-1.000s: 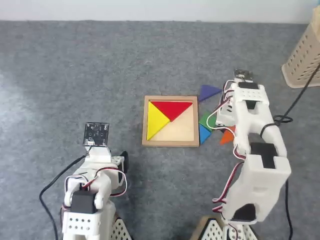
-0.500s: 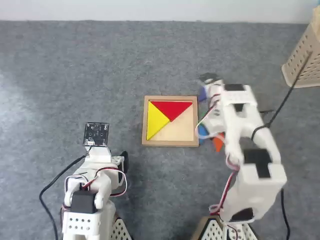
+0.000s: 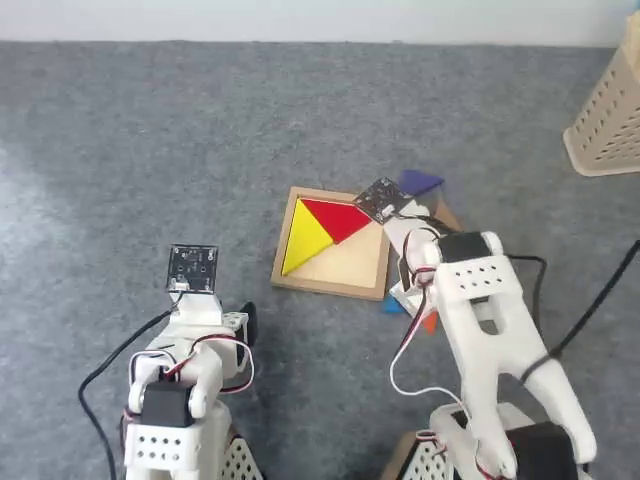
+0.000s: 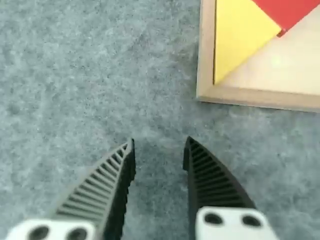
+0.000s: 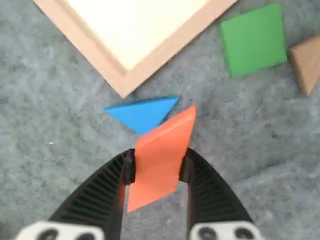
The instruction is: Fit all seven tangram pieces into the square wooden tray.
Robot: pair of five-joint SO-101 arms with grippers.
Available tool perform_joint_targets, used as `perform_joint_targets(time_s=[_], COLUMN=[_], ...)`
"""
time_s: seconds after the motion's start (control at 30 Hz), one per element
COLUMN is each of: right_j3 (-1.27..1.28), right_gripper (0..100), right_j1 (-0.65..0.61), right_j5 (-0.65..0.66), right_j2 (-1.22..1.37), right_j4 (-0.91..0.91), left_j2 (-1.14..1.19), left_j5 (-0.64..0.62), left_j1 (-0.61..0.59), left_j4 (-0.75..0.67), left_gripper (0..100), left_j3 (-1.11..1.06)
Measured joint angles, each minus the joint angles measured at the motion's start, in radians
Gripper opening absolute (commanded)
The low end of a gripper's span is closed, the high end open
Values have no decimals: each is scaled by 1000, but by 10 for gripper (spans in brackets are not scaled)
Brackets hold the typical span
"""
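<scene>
Two triangular pieces, one red [image 3: 338, 218] and one yellow [image 3: 303, 242], lie flat inside the square wooden tray [image 3: 326, 287] and meet along one edge. The other half of the tray's floor shows pale wood.

The right hand [image 5: 157, 156] is closed on an orange parallelogram piece [image 5: 165, 132], pinching its long sides between its two black ribbed fingers. Just ahead of those fingertips a small blue triangle [image 5: 142, 112] lies on the grey felt bench [image 5: 45, 125], between the hand and the tray's nearest corner. Farther ahead, a green square piece [image 5: 254, 39] lies beside the tray's rim, with a brown piece [image 5: 306, 64] close to it. A purple piece [image 3: 418, 183] lies off the tray's far corner.

The left hand [image 4: 159, 145] is open over the bench, nothing between its fingers. The tray corner holding the yellow triangle lies ahead of it.
</scene>
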State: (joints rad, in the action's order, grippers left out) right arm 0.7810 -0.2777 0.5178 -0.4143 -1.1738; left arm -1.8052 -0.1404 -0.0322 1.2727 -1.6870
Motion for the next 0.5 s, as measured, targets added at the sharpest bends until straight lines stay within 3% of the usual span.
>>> perform_joint_targets(time_s=[0.13, 0.27, 0.5], right_j3=[-8, -60, -176], right_gripper=[189, 174, 177], right_j1=[77, 189, 259], right_j5=[-29, -54, -54], right_j2=[44, 219, 437], right_j4=[43, 98, 137], left_j2=[0, 0, 0], left_j5=[0, 0, 0], left_j1=[0, 0, 2], left_j4=[0, 0, 0], left_gripper=[152, 152, 152], left_j3=[0, 0, 0])
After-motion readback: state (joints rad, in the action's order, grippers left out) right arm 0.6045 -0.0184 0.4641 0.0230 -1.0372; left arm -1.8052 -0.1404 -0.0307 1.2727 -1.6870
